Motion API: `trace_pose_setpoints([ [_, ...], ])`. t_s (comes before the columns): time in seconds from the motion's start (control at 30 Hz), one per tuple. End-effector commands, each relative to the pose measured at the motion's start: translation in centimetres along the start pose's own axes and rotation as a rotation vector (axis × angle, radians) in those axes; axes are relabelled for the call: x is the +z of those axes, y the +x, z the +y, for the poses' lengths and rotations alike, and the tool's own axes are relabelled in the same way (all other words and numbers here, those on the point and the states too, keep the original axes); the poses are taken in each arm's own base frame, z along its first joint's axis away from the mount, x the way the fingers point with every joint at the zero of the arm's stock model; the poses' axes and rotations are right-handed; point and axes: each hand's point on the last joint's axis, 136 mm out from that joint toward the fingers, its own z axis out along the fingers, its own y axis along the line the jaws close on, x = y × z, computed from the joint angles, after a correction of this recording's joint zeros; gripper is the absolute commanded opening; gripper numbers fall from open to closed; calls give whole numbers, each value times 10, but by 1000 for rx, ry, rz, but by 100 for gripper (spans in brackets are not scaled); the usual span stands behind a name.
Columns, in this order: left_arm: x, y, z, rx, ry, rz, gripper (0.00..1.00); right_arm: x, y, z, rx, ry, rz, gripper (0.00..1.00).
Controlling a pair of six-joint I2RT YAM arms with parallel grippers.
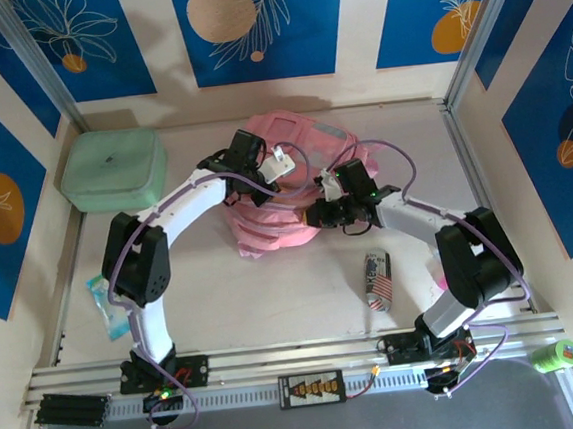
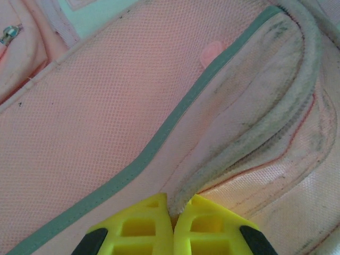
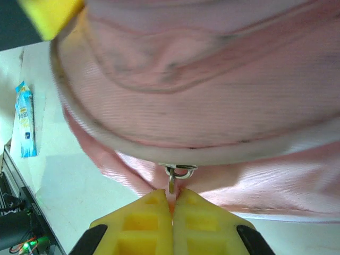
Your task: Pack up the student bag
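Observation:
The student bag (image 1: 282, 135) is a soft pink backpack lying in the middle of the table, between both arms. My left gripper (image 1: 280, 167) is over its top. In the left wrist view that gripper (image 2: 172, 211) is shut on the bag's grubby pale piped edge (image 2: 249, 141), beside a grey-green trim strip (image 2: 159, 143). My right gripper (image 1: 320, 215) is at the bag's near right side. In the right wrist view it (image 3: 172, 195) is shut on the metal zip pull (image 3: 177, 172) hanging under the bag's pink pocket (image 3: 212, 95).
A mint green case (image 1: 112, 169) stands at the back left. A striped can (image 1: 378, 280) lies on the table near the right arm. A blue packet (image 1: 104, 303) (image 3: 25, 125) lies by the left arm's base. A green tape roll (image 1: 558, 354) sits at the front right.

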Motion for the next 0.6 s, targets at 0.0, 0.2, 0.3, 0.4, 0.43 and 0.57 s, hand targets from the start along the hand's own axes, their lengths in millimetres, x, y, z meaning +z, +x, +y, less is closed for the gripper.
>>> trace_pose_setpoints([
  [0.0,-7,-29,9,-60,-11,-92,0,2,5,27,-64,-65,-16,4],
  [0.2,-11,-30,8,-66,-13,-104,0,-5,0,17,-69,3,-108,8],
  [0.3,-15,-33,7,-62,-14,-125,0,-27,-9,1,3,33,-197,25],
  [0.4,-20,-36,6,-53,-15,-152,1,-52,-18,-14,110,21,-281,50],
  [0.43,-21,-38,5,-50,-11,-163,1,-59,-21,-17,146,6,-301,56],
  [0.57,-24,-43,-1,-32,13,-209,2,-78,-36,-24,331,-68,-317,63],
])
